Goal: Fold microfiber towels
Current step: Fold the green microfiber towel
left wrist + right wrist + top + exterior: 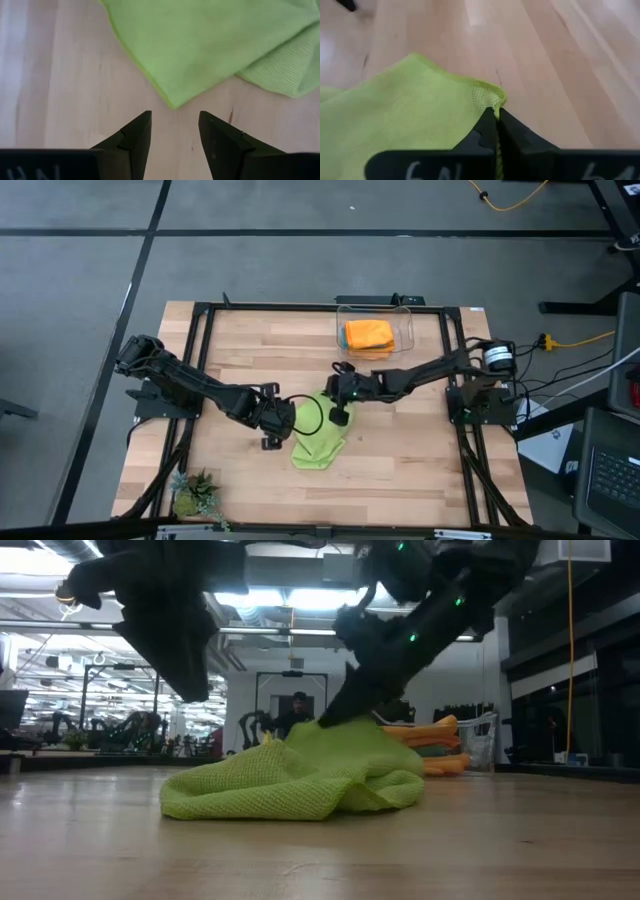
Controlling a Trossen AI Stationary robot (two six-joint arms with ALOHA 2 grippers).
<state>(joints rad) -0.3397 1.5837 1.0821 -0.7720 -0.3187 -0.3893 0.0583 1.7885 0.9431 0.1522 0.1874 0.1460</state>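
Folding of the lime green towel point(318, 442) is starting: it lies rumpled at worktop point(420, 470) centre, below the clear bin point(402, 316) of orange towels point(368, 334) at twelve o'clock. We see the right gripper point(497, 116) with jaws pinched on its corner, the left gripper point(174, 131) with jaws apart just short of another corner. Next, we judge, the left closes, then both spread the cloth.

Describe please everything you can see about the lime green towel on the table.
The lime green towel is a soft cloth with a fine woven texture, lying rumpled and partly folded on the wooden table near its middle. The right tool is shut on one edge, pinching it upward. The left tool is open just short of a free corner, not touching it.
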